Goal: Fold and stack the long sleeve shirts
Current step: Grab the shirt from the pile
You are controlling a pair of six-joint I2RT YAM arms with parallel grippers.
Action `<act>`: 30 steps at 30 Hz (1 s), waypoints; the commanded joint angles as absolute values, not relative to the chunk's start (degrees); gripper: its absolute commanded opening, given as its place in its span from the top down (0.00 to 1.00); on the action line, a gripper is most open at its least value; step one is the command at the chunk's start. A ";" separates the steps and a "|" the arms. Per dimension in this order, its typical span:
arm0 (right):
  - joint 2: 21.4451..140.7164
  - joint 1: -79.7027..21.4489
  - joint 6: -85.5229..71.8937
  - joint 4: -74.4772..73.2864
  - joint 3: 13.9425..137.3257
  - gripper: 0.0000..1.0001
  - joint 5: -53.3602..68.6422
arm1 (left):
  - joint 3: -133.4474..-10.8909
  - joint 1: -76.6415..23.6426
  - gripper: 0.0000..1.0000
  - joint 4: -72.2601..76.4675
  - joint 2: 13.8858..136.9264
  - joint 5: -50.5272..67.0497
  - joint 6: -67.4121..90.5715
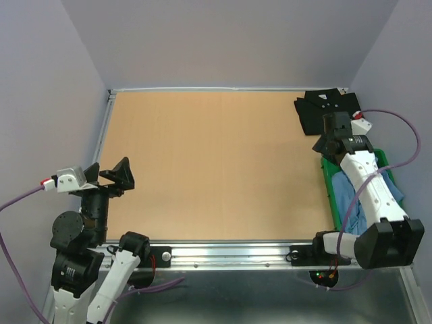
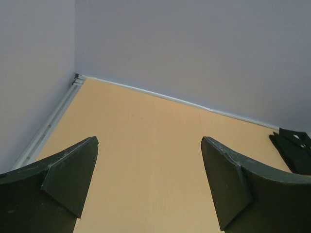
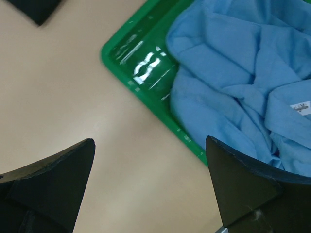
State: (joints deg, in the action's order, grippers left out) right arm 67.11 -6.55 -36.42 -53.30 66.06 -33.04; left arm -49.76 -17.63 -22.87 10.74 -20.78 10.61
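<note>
Black shirt [image 1: 314,108] cornered, blue shirt [image 3: 233,73] in tray [image 3: 141,63]

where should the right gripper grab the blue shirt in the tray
Probably a raised fold of the light blue shirt near the green tray corner, from straight above: it lies crumpled inside, and the rim blocks a sideways approach. The open right gripper hovers beside it.

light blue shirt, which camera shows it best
The right wrist view: the light blue shirt fills its upper right, crumpled in the green tray, folds and label clear. The top external view shows only slivers beside the right arm. The left wrist view misses it.
</note>
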 commanded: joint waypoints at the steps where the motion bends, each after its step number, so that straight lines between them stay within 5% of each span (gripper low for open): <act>1: 72.50 2.61 -41.48 -50.90 64.08 0.00 -39.21 | -54.93 -17.75 0.01 -23.46 14.76 -11.09 8.17; 12: 80.32 24.15 -48.77 -42.29 56.43 0.00 -33.67 | -53.35 -18.72 0.01 -22.24 16.61 -0.26 12.21; 21: 88.15 29.44 -48.87 -33.85 51.86 0.03 -26.72 | -53.53 -18.81 0.01 -21.62 21.79 -0.35 14.32; 24: 89.56 29.71 -49.66 -32.43 49.84 0.48 -25.23 | -53.61 -18.81 0.01 -21.45 23.63 -0.35 14.94; 28: 87.90 29.71 -48.35 -32.34 49.83 0.89 -26.71 | -53.61 -18.81 0.01 -21.27 25.31 -0.35 15.47; 30: 83.88 29.71 -46.86 -32.52 50.18 0.99 -28.99 | -53.88 -18.81 0.01 -21.27 25.92 -0.26 15.47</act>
State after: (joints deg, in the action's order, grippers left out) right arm 88.18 29.30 -47.79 -35.00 51.62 -27.99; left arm -53.69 -18.63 -24.25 24.75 -1.21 14.79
